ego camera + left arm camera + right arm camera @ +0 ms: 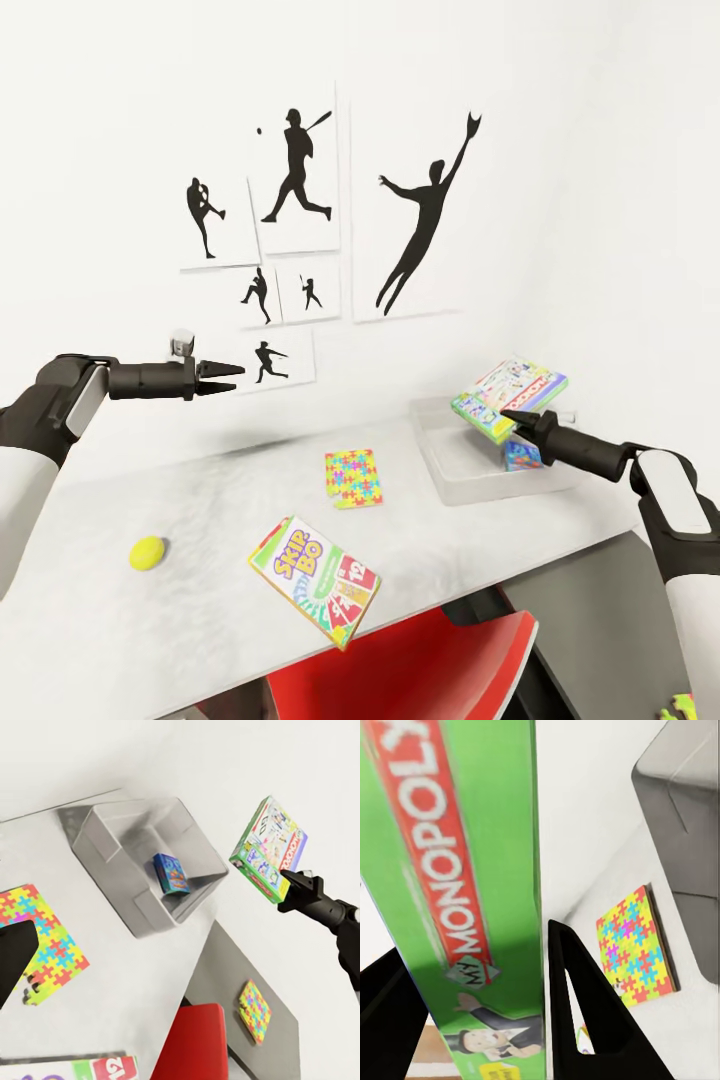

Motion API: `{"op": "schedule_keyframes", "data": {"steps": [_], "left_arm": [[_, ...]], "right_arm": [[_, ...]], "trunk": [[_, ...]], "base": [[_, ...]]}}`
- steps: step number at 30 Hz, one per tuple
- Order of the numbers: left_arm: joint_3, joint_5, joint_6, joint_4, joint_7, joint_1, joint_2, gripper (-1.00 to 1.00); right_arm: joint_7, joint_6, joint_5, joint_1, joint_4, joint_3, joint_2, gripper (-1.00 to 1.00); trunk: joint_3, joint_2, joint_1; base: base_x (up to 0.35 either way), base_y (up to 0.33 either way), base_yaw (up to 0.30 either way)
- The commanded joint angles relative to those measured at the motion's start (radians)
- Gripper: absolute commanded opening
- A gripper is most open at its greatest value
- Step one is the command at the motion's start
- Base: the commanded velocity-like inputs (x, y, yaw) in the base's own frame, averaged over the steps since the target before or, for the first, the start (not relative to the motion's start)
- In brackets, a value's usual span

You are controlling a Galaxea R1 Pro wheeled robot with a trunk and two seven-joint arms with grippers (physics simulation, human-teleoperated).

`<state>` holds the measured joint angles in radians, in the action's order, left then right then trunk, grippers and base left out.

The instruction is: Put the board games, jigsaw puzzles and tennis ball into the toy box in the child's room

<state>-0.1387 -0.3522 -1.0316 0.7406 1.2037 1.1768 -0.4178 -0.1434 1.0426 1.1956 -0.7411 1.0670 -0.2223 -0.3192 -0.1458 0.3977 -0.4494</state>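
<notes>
Holding Monopoly box above toy box, right claw clamped

Right gripper grips Monopoly box, tilted above toy box | blue game inside | left gripper hovers empty over table — puzzle, SKIP-BO overhanging edge, ball — red chair below
</notes>
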Motion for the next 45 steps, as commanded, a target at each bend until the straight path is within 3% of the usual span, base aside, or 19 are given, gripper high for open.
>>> {"op": "schedule_keyframes", "data": {"steps": [1, 27, 33, 37, 41, 45], "left_arm": [[-0.004, -0.002, -0.005, 0.0, 0.002, 0.001, -0.001, 1.0], [-0.006, 0.0, -0.005, 0.0, 0.002, 0.001, -0.002, 1.0], [-0.004, 0.002, -0.005, -0.001, 0.003, 0.001, -0.007, 1.0], [-0.004, 0.002, -0.007, -0.001, 0.004, 0.001, -0.014, 1.0], [-0.004, 0.002, -0.009, -0.001, 0.004, 0.001, -0.017, 1.0], [-0.004, 0.0, -0.011, -0.002, 0.004, 0.001, -0.018, 1.0]], "right_arm": [[-0.01, 0.005, -0.008, -0.001, -0.002, -0.002, 0.0, -1.0], [-0.005, 0.005, -0.012, -0.004, -0.007, 0.013, 0.006, -1.0], [0.12, 0.005, -0.009, -0.011, -0.006, 0.013, 0.019, -1.0], [0.197, 0.005, -0.006, -0.022, -0.013, 0.024, 0.045, -1.0], [0.228, 0.005, -0.006, -0.074, -0.09, 0.032, 0.06, -1.0], [0.239, 0.005, -0.009, -0.163, -0.234, 0.036, 0.064, -1.0]], "trunk": [[-0.002, 0.002, -0.001], [-0.002, 0.002, -0.001], [-0.002, 0.002, -0.001], [-0.002, 0.002, -0.001], [-0.002, 0.002, -0.001], [-0.002, 0.002, -0.001]], "base": [[0.004, 0.0, 0.0], [0.0, 0.0, 0.0], [0.0, 0.0, 0.0], [0.0, 0.0, 0.0], [0.0, 0.0, 0.0], [0.0, 0.0, 0.0]]}}
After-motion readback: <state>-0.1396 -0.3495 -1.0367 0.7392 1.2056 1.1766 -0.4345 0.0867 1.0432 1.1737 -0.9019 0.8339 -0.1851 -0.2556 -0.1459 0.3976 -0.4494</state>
